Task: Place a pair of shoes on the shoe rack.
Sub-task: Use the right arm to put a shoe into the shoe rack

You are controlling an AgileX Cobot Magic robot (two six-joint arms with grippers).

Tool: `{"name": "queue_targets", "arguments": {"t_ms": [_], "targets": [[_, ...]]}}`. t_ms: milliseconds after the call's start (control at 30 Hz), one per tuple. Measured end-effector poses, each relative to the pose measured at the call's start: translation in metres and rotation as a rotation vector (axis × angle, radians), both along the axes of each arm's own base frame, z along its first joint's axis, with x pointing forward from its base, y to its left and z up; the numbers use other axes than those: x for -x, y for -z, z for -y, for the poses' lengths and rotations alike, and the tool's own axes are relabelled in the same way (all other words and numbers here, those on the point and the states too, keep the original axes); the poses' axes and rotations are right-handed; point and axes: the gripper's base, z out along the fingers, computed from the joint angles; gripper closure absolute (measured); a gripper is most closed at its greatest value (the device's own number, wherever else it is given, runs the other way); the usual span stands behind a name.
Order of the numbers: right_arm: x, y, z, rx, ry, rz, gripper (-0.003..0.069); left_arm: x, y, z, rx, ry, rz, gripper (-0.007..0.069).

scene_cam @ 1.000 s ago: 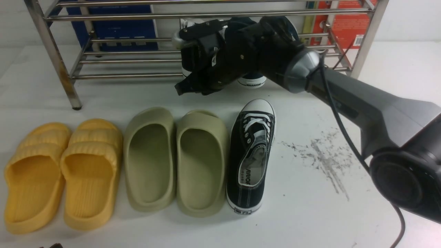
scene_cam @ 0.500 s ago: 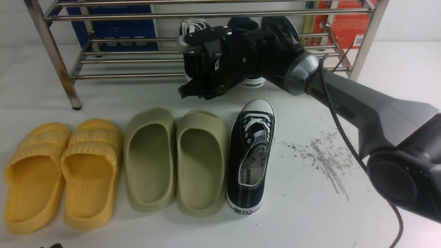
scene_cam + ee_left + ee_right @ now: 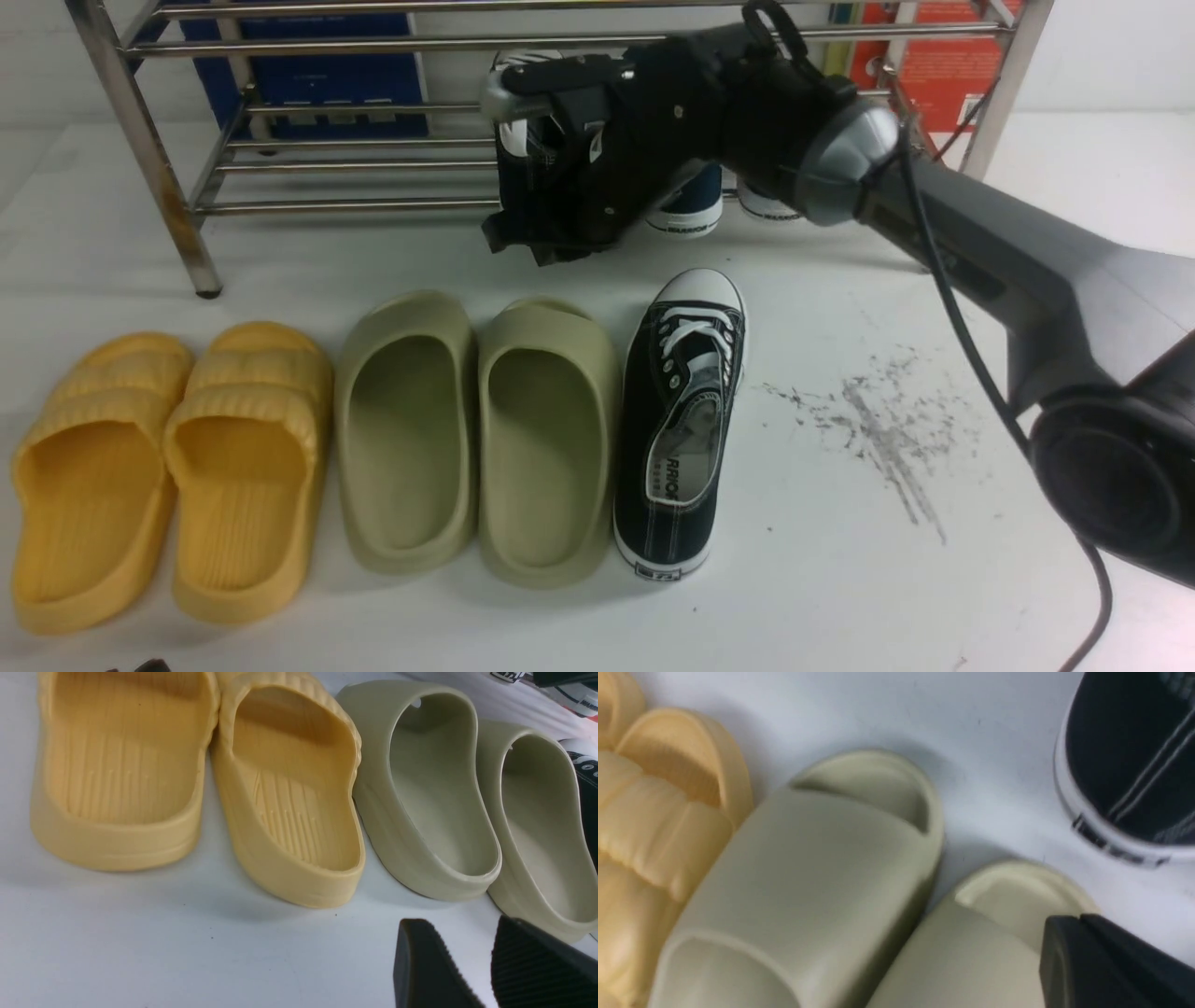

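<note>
In the front view, the right arm reaches from the near right across the white bench (image 3: 840, 579) to the shiny stainless-steel tube shoe rack (image 3: 345, 203) at the far side. Its black right tool (image 3: 532, 245) hangs just in front of the lower shelf, and I cannot tell how far open it is. Behind it a black canvas low-top sneaker on the rack (image 3: 525, 173) stands on that shelf, largely hidden. Just right of it on the same shelf sits a navy slip-on pair (image 3: 689, 213). The matching black canvas sneaker with white laces and white toe cap (image 3: 681, 420) lies on the bench, toe toward the rack. It lies at the right end of a near row, beside two olive foam slides (image 3: 406, 429) and, further left, two yellow foam slides (image 3: 247, 467). Dark scuff marks (image 3: 878, 420) stain the bench to its right. In the left wrist view, the left tool (image 3: 460, 933) hovers over bare bench near the heels of the slides, with its ribbed fingers apart and nothing between them. In the right wrist view, two black fingers show above the olive slides' toes, with nothing against them. A black sneaker heel (image 3: 1129, 756) with a white sole lies well apart from those fingers.
</note>
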Motion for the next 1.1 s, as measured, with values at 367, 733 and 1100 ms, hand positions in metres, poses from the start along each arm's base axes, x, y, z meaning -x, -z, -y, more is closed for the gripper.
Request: {"name": "queue_targets", "arguments": {"t_ms": [367,733,1100], "targets": [[-0.014,0.016,-0.004,-0.018,0.038,0.094,0.0601,0.0,0.0,0.0,0.0,0.0,0.0,0.0386],[-0.007,0.015,-0.002,-0.005,0.028,0.016,0.0584,0.0,0.0,0.0,0.0,0.0,0.0,0.0386],[0.079,-0.089,0.034,0.172,-0.05,-0.112,0.0577,0.0,0.0,0.0,0.0,0.0,0.0,0.0386]]}}
